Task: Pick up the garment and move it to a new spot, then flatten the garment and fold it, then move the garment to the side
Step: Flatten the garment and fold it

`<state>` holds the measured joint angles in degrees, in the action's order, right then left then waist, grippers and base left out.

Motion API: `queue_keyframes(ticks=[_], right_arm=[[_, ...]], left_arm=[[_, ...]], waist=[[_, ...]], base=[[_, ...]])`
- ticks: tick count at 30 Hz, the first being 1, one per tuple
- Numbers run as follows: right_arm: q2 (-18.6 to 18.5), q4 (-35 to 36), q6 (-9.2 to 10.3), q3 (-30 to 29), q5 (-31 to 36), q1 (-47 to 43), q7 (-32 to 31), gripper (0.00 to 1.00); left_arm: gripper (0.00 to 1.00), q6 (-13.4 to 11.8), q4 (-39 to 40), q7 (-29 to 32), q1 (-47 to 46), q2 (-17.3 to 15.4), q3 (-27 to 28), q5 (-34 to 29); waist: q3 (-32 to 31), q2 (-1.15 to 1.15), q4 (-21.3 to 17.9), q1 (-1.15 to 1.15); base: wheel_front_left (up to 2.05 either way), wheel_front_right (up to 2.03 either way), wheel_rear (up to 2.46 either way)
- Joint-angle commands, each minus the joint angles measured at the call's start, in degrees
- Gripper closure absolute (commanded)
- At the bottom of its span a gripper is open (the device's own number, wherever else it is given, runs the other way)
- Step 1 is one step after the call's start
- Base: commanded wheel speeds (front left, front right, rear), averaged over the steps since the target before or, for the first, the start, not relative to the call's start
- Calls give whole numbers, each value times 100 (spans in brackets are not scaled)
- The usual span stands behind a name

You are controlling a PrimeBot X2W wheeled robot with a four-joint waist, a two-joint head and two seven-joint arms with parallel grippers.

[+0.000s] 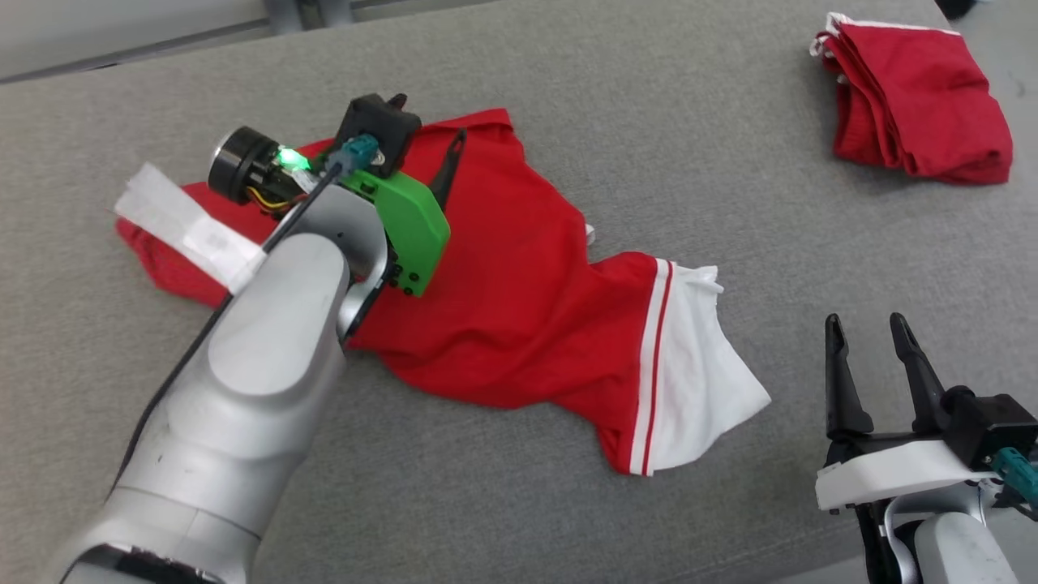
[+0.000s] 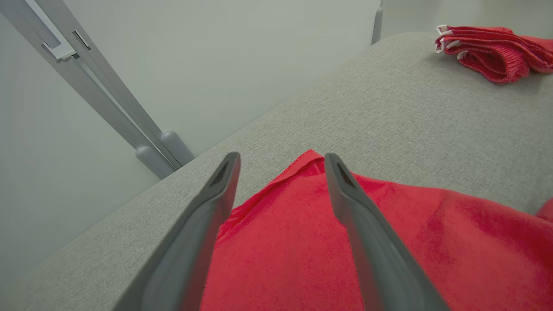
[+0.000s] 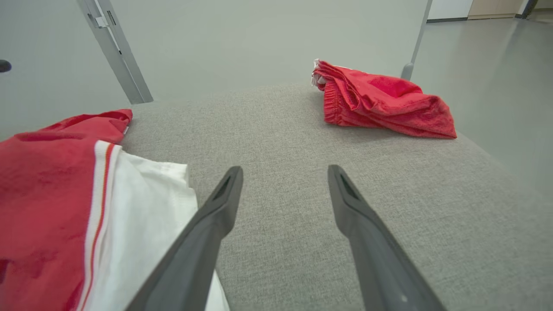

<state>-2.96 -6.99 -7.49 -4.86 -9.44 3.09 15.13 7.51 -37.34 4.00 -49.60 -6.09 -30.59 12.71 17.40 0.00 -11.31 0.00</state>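
The red-and-white cloth garment [image 1: 519, 268] is soft, matt and creased. The grey woven fabric tabletop [image 1: 649, 105] is coarse and matt. The long dark fingers [image 2: 371, 242] of the left gripper [image 2: 281, 159] are smooth matt plastic. The silver-grey forearm shell [image 1: 268, 357] is smooth with a satin finish.

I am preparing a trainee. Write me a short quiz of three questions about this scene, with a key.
1. True or false: the left end effector is shut on the red-and-white garment.
2. What lies at the far right of the grey surface? A) folded red garment B) blue towel C) box
3. Fill in: the right end effector is open and holds ____.
Key: 1 false; 2 A; 3 nothing.
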Motion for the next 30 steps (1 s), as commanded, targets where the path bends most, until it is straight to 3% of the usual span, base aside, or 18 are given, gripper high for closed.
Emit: queue_keyframes(ticks=[1, 11, 16, 18, 19, 30], right_arm=[[12, -12, 0, 92, -61, 101, 1, 0], [8, -54, 0, 480, -218, 87, 1, 0], [7, -47, 0, 491, -280, 21, 1, 0], [7, -38, 1, 478, -280, 2, 1, 0], [8, -41, 1, 462, -290, -18, 1, 0], [4, -79, 0, 383, -192, -36, 1, 0]], left_arm=[[0, -6, -273, 138, -324, -80, -144, 21], [0, -8, -1700, 800, -1542, -351, -917, 161], [0, -8, -2074, 1032, -1591, -291, -1231, 468], [87, -8, -2181, 1136, -1634, -346, -1353, 618], [100, -8, -2228, 1138, -1639, -369, -1398, 689], [100, -8, -2474, 736, -1656, -300, -1513, 1140]], waist=[[848, 0, -890, 0], [944, 0, -1328, 0], [909, 0, -1424, 0], [898, 0, -1432, 0], [877, 0, -1424, 0], [570, 0, -1134, 0]], base=[[0, 0, 0], [0, 0, 0], [0, 0, 0], [0, 0, 0], [0, 0, 0], [0, 0, 0]])
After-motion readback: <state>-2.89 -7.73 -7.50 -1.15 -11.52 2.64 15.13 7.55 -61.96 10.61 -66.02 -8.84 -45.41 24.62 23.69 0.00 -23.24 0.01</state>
